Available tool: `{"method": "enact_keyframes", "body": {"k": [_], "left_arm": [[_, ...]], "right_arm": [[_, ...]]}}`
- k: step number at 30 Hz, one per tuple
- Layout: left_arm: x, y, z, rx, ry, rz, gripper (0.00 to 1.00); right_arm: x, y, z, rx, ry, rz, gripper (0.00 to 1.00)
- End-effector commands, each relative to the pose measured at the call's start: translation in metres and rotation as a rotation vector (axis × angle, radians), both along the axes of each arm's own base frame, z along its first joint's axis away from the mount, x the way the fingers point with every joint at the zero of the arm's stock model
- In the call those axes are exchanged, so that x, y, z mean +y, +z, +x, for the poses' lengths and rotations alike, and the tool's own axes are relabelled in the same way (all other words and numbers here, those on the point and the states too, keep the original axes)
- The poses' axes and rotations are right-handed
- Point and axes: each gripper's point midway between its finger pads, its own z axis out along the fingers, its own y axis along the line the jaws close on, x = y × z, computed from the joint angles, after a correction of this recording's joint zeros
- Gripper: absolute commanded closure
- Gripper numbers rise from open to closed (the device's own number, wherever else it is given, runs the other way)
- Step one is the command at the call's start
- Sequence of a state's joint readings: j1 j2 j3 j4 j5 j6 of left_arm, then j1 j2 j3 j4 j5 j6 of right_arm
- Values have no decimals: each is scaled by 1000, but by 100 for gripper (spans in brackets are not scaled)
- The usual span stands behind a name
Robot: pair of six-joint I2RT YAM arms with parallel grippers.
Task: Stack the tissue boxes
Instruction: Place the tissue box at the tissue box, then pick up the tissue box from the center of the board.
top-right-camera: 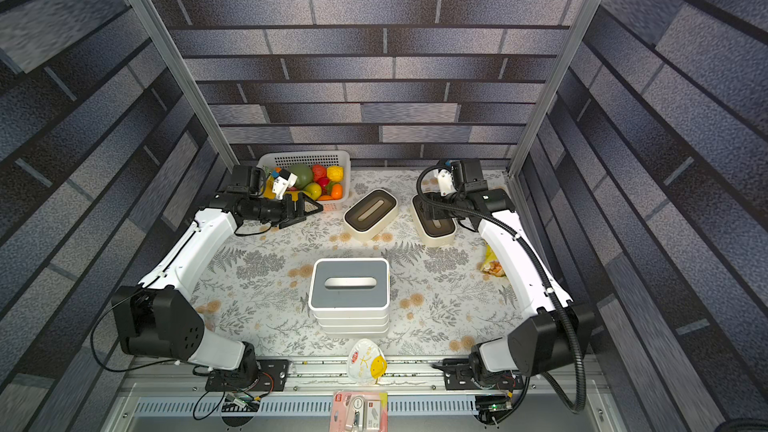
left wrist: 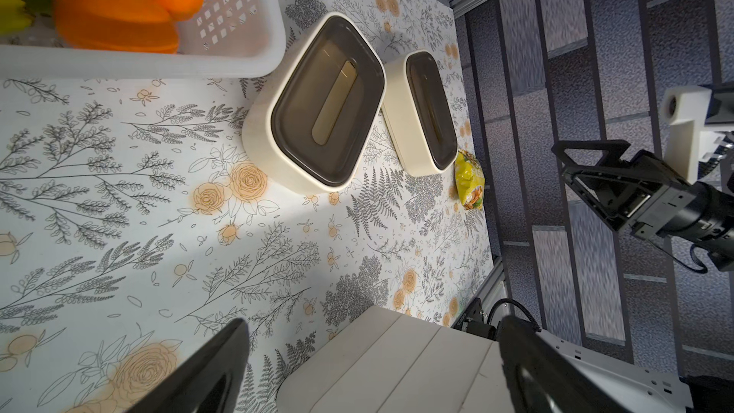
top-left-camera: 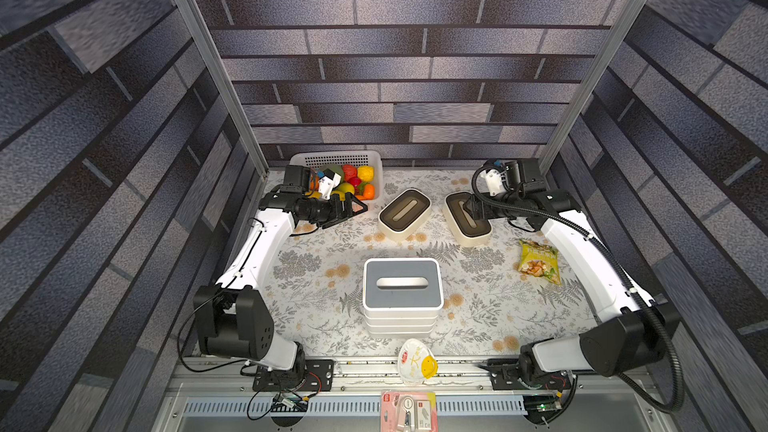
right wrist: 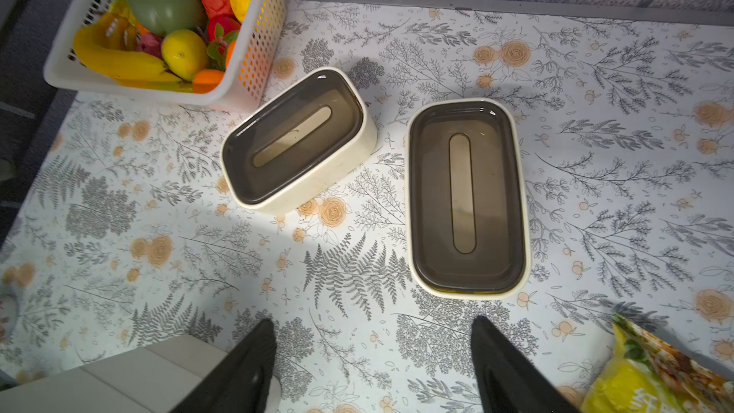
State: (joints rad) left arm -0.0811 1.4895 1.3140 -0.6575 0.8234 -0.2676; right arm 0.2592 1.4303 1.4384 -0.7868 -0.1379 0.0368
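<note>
Black fingers of the right claw (top-left-camera: 471, 210) stand apart, nothing between them. Right wrist view confirms it: both fingers (right wrist: 238, 371) bare, only desk (right wrist: 357, 272) pattern in the gap. In both top views this claw hangs over the right cream box (top-left-camera: 468, 226), beyond the stack (top-left-camera: 402, 284) and to its right, and hides part of the dark-brown lid. The right wrist view gives that box (right wrist: 464, 196) whole, slot included. Left wrist view shows the claw (left wrist: 588, 184) up in the air, clear of the box.

Left claw (top-left-camera: 351, 210): spread wide, empty, beyond the stack to its left. Its wrist view looks past the fingers (left wrist: 214, 371) onto the stack's white side bands (left wrist: 397, 363).

Left cream box (top-left-camera: 404, 214): straight beyond the stack, skewed. From the left wrist the two cream boxes seem to touch; the right wrist view shows bare desk between them.

Stack: white boxes, grey slotted lid on top, mid-desk. Only the top views show that lid.

Fruit basket (top-left-camera: 332, 157): beyond the stack, far left. Snack bag (top-left-camera: 538, 261): right of the stack, whole in a top view, mostly behind the right arm (top-right-camera: 515, 255) in a top view (top-right-camera: 492, 263).
</note>
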Motion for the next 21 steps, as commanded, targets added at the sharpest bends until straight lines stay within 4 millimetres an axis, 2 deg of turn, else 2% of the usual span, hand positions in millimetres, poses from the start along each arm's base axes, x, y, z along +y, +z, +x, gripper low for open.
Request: {"method": "enact_keyframes", "body": {"k": [1, 6, 11, 21], "left_arm": [[-12, -7, -1, -53, -64, -16, 0], [-16, -21, -5, -70, -68, 10, 0], [-6, -39, 0, -71, -7, 94, 0], [-6, -36, 5, -89, 32, 61, 0]], "right_arm": [[-5, -23, 5, 40, -7, -46, 25], [-11, -54, 13, 84, -21, -101, 28], [-19, -81, 29, 98, -22, -191, 28], [-11, -101, 56, 121, 12, -218, 32]]}}
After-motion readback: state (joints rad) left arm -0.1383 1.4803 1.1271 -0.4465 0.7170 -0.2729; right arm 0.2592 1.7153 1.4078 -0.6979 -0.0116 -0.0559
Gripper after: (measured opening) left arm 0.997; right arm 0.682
